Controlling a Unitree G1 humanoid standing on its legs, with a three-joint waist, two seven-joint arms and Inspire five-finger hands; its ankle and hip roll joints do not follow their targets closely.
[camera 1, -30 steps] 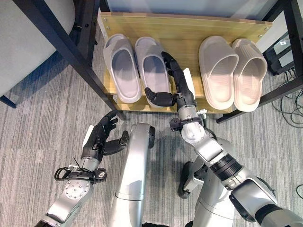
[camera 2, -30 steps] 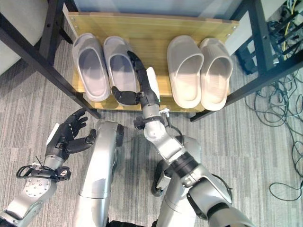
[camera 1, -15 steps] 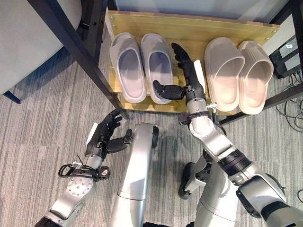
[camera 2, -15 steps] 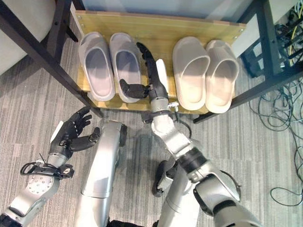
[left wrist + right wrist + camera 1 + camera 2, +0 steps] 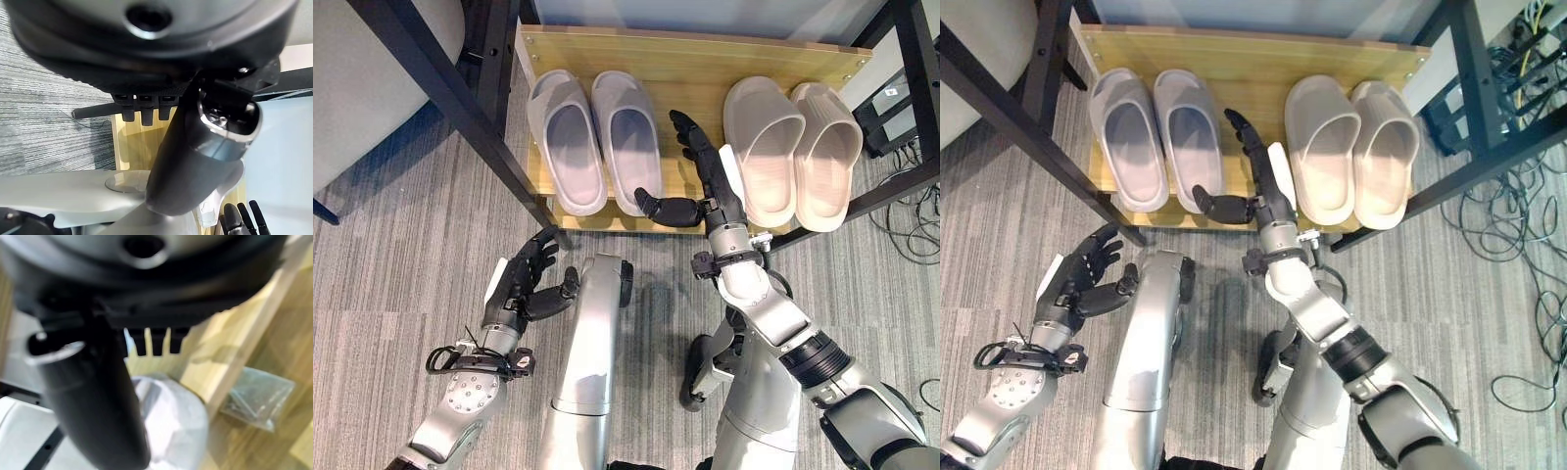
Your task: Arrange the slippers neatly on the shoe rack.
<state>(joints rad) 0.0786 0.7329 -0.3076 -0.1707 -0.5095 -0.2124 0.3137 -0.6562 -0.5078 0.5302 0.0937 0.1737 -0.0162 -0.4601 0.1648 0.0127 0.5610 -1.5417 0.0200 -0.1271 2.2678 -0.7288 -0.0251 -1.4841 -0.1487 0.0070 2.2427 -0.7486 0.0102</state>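
**Four slippers on the shelf, right hand open in the gap between the pairs**

The right hand reaches over the wooden shoe rack with its fingers straight and together, thumb stuck out sideways, holding nothing. It sits in the bare strip of shelf between the two pairs, which looks like the stance for nudging a slipper sideways rather than lifting it.

To the thumb side lies the grey pair, side by side, toes toward the back board; the thumb tip is just beside the heel of the nearer grey slipper. On the other side of the fingers lies the beige pair, also side by side, the outer one angled slightly with its heel over the front edge of the shelf.

The left hand hangs low over the carpet, close to the rack's front left corner, fingers loosely spread and empty.

Room is tight: dark frame bars cross on both sides, the grey heels lie at the front lip, and the back board limits pushing deeper.
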